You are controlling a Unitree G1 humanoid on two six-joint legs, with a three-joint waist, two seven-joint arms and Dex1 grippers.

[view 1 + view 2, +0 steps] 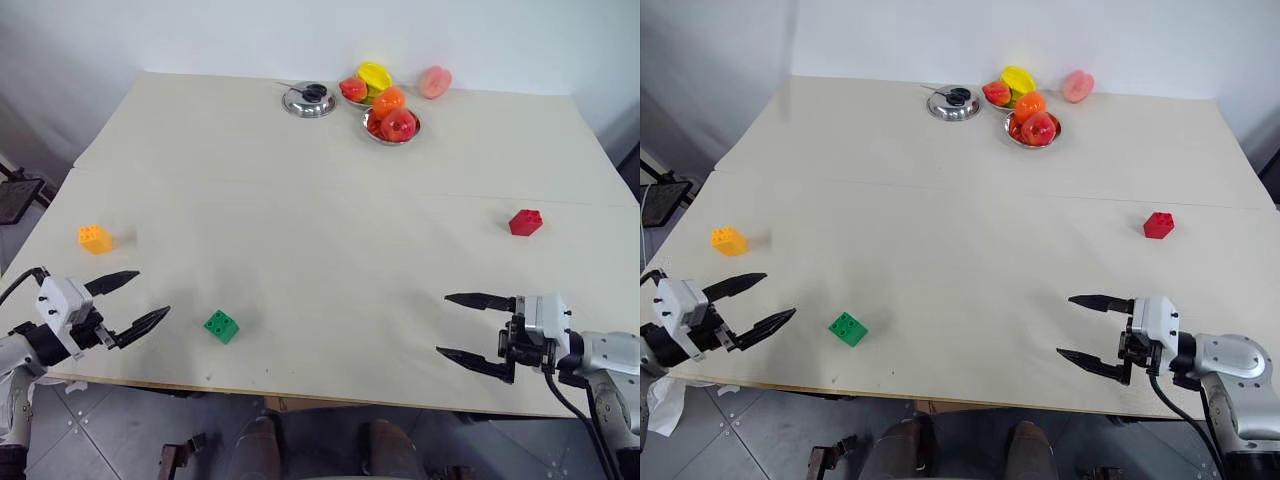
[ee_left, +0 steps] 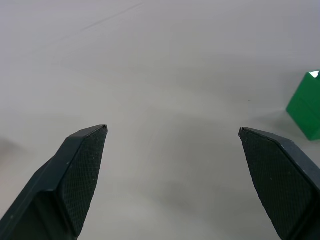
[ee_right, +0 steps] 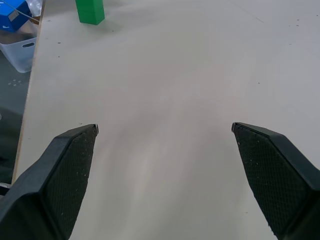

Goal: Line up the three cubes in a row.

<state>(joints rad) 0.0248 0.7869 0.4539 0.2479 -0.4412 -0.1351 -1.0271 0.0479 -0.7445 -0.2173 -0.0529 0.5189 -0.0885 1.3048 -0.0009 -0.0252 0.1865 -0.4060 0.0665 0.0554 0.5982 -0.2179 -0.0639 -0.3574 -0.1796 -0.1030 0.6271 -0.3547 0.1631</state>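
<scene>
Three cubes scattered, both grippers empty and wide open

Orange-yellow cube [image 1: 95, 238] near the tabletop's left edge, green cube [image 1: 221, 326] near the front edge beside the left gripper [image 1: 140, 300], red cube [image 1: 525, 222] near the right edge beyond the right gripper [image 1: 452, 325]

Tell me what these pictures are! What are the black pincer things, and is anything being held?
They belong to a robot. Two pictures come from cameras in its head, looking down at a table. The other two come from cameras on its wrists, peeking between the pincers. The left gripper and right gripper are both open and hold nothing. On the table lie three toy blocks, far apart: an orange-yellow cube, a green cube and a red cube. At the far end stand bowls of fruit and a metal dish.
</scene>
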